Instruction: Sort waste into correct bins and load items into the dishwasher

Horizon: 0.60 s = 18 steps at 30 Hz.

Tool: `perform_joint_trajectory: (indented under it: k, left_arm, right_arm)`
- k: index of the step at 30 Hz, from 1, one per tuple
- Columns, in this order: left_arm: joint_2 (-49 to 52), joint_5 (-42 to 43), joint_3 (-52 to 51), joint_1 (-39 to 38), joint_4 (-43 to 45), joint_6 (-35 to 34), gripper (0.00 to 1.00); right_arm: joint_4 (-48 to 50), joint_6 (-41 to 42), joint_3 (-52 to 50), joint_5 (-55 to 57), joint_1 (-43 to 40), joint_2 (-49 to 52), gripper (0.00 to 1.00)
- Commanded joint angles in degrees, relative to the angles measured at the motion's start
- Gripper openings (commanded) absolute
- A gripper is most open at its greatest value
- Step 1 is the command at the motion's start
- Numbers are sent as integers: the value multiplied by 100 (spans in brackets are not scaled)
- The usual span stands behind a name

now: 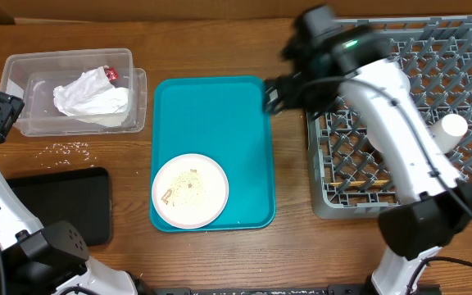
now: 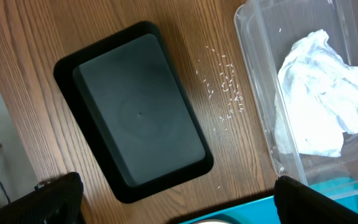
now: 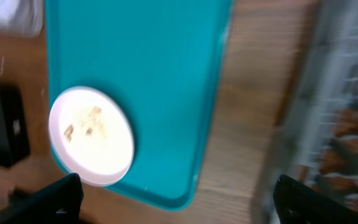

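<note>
Wood-grain table (image 1: 289,246) carries the teal tray (image 1: 211,115) at its centre in the overhead view. The plate (image 1: 209,209) lies at that tray's 7 o'clock corner, with a few crumbs (image 1: 188,184) on it. From the teal tray, the tub (image 1: 19,70) sits at 10 o'clock and holds the napkin (image 1: 91,97), with the red scrap (image 1: 111,74) at the napkin's 1 o'clock. Rice grains (image 1: 70,147) lie loose on the wood at the tub's 6 o'clock, between it and the black tray (image 1: 64,201). The rack (image 1: 457,57) fills 3 o'clock — a cup (image 1: 449,127) rests among its pegs. The right gripper (image 1: 273,94) hangs over the teal tray's 2 o'clock corner, fingers spread wide, nothing between them. The left gripper (image 2: 176,202) — also spread wide and empty — hangs at the table's 9 o'clock edge.
</note>
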Motion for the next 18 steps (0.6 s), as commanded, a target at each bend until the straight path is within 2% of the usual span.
perform_joint_trajectory:
  k: [1, 6, 11, 15, 16, 18]
  left_arm:
    - [55, 4, 0, -2, -4, -120, 100]
    - [55, 4, 0, -2, -4, -120, 100]
    - [55, 227, 0, -2, 50, -291, 100]
    - [55, 1447, -2, -2, -22, -105, 100]
    - [55, 1915, -2, -4, -22, 232, 100]
    - [55, 3355, -17, -66, -22, 1517, 100]
  right_arm:
    - [-157, 103, 474, 323, -817, -223, 100]
    - [-249, 103, 474, 114, -1786, -236, 100]
    - [-212, 103, 474, 116, -2284, -236, 100]
    - [-195, 101, 474, 116, -2476, -236, 100]
    - [-195, 101, 474, 116, -2483, -236, 100]
    - [-195, 103, 474, 116, -2481, -236, 100]
